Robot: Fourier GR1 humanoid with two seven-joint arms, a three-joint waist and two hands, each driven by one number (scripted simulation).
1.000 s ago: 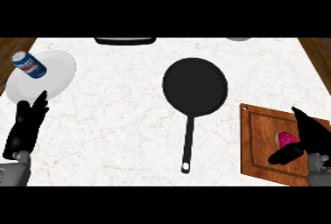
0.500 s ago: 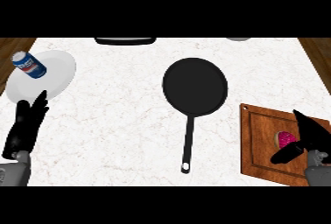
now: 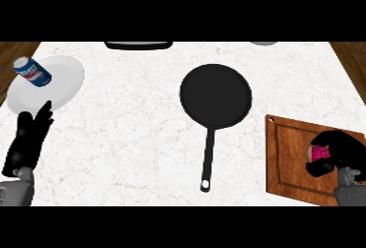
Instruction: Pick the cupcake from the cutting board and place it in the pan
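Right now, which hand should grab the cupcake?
The right hand: its fingers already curl round the pink cupcake on the cutting board. The left hand rests far across the counter, by the plate.

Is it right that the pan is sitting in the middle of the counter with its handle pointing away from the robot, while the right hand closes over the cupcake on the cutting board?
Not quite. In the head view the pan has its handle pointing toward the robot, not away. The rest holds: the pan sits mid-counter, and the right hand curls over the pink cupcake on the cutting board.
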